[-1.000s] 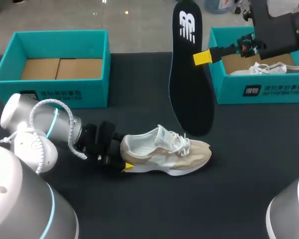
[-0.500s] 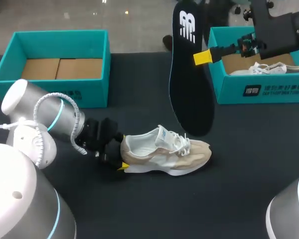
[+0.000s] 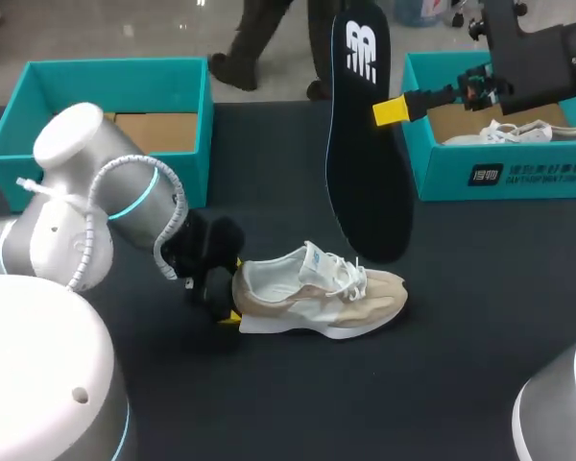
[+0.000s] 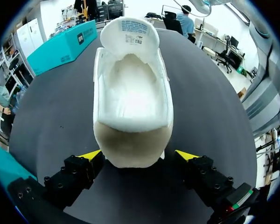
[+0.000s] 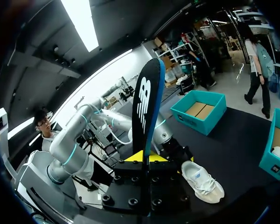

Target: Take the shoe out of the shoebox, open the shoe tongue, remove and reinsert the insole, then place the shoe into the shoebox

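Mid-table: shoe (image 3: 317, 293), heel between spread fingers of left gripper (image 4: 138, 154). Right gripper (image 5: 143, 157) clamped on upright insole (image 3: 363, 144), beside right-corner shoebox (image 3: 480, 175).

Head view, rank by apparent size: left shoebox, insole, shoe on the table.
1. left shoebox: largest, even though it is partly hidden.
2. insole: looks longer than the shoe, but it is held up nearer the camera, so this rank is unsure.
3. shoe: smallest as seen, lying flat on the table.
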### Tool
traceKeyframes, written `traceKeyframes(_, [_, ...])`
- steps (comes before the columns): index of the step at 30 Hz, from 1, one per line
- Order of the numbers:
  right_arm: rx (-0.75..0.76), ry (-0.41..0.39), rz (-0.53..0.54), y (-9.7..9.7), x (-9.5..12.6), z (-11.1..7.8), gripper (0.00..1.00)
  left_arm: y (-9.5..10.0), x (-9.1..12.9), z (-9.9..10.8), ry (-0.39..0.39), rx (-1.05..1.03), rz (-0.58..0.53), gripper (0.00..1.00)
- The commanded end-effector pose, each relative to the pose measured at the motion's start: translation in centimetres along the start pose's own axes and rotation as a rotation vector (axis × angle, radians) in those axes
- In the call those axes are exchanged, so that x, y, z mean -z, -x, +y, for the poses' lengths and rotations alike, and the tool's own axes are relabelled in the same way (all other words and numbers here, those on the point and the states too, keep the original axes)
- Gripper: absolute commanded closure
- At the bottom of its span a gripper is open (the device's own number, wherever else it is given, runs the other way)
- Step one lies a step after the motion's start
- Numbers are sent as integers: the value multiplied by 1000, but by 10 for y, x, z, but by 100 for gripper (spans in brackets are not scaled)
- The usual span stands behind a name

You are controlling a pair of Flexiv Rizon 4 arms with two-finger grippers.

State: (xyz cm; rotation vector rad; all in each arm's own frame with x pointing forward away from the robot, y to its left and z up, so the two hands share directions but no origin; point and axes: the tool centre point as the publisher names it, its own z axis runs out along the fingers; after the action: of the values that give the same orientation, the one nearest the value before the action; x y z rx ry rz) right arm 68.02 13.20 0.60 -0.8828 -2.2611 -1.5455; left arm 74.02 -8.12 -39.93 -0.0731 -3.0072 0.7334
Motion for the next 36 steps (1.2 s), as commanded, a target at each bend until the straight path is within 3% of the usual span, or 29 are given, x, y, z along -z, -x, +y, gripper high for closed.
traceKeyframes(1, [-2,-4,-1,1,-3,2,100,-2,13,-4,116,-8,5,0])
traceKeyframes(12, [-2,-4,-1,1,-3,2,100,-4,15,-6,123,-19,10,0])
traceKeyframes(18, [-2,-4,-1,1,-3,2,100,-9,26,-14,263,-6,12,0])
traceKeyframes(24, [-2,-4,-1,1,-3,2,100,-10,32,-21,344,18,-25,0])
traceKeyframes(36, [-2,-4,-1,1,-3,2,100,-7,37,-25,373,-1,-50,0])
